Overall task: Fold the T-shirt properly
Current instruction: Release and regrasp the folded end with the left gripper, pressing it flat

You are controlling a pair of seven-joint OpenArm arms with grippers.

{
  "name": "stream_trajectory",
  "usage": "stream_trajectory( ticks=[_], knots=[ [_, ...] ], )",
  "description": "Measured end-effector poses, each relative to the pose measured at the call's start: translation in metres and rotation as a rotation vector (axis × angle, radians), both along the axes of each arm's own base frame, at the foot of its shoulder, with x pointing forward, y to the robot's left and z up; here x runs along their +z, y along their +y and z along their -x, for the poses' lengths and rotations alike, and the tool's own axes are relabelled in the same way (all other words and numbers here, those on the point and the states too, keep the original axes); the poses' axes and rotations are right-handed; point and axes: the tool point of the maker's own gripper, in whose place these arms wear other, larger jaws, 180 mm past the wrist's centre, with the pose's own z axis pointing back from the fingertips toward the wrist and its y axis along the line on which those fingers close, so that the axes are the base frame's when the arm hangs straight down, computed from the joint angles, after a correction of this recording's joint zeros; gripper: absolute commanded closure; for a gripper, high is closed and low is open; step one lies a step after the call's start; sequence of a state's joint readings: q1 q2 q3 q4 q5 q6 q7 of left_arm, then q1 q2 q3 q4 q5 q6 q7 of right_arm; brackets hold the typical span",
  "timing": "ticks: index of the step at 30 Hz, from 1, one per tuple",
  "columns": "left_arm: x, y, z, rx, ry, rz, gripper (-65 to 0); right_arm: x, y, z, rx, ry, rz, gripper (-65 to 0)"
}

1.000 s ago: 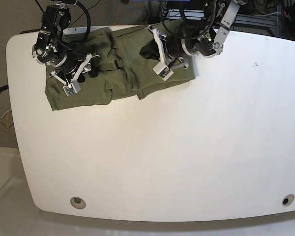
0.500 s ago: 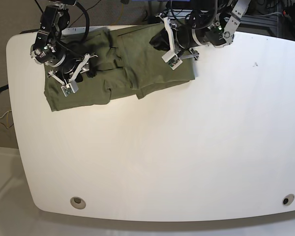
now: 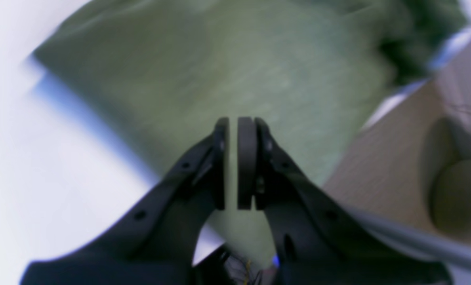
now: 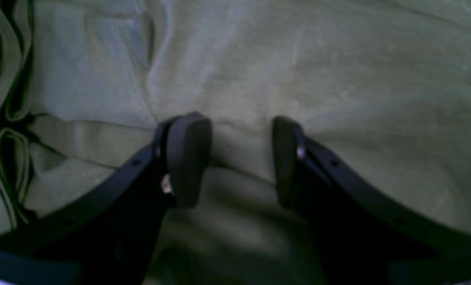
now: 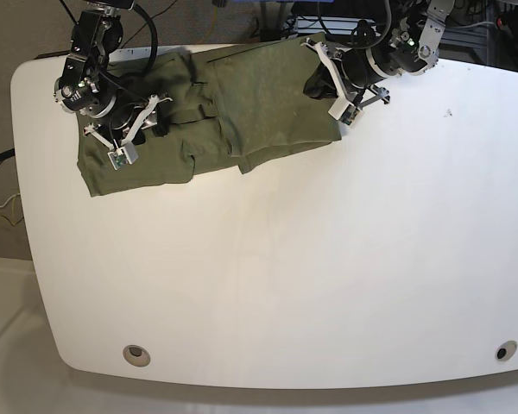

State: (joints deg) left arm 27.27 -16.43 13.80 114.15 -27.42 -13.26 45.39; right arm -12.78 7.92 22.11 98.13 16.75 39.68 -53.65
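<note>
Folding underway | T-shirt (image 5: 242, 112) lies bunched at the bench's (image 5: 285, 276) far edge | left gripper (image 3: 233, 162) fingers nearly closed, holding nothing, above cloth | right gripper (image 4: 239, 158) fingers partly open, hovering over fabric, not pinching | advice: grasp one hem layer, draw across smoothly.

Base view bright, even, soft shadows on table (image 5: 268, 259). Left wrist view heavily motion-blurred. Right wrist view dimmer, soft focus, shadow under fingers (image 4: 187, 154).
</note>
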Motion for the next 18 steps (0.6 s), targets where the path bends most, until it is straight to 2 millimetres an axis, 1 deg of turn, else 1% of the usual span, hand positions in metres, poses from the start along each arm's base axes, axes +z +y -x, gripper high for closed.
stream_trajectory(
  ticks=[3, 5, 9, 13, 18],
  knots=[
    [0.001, 0.003, -0.01, 0.022, -0.024, 0.006, -0.1, 0.0, 0.001, 0.0, 0.001, 0.0, -0.001, -28.3],
    [-0.003, 0.002, -0.017, 0.02, -0.031, 0.022, -0.1, 0.0, 0.001, 0.0, -0.003, 0.0, -0.005, -28.4],
    [-0.025, 0.002, -0.022, 0.012, 0.013, -0.008, -0.2, -0.001, 0.0, 0.0, -0.005, 0.002, -0.006, -28.5],
    [-0.037, 0.006, -0.025, 0.006, 0.033, -0.019, -0.4, -0.001, 0.001, 0.001, -0.002, 0.003, -0.007, -28.8],
    [-0.038, 0.01, -0.037, 0.005, 0.016, -0.007, -0.5, 0.0, 0.0, 0.001, 0.004, 0.006, 0.002, -29.1]
  ],
)
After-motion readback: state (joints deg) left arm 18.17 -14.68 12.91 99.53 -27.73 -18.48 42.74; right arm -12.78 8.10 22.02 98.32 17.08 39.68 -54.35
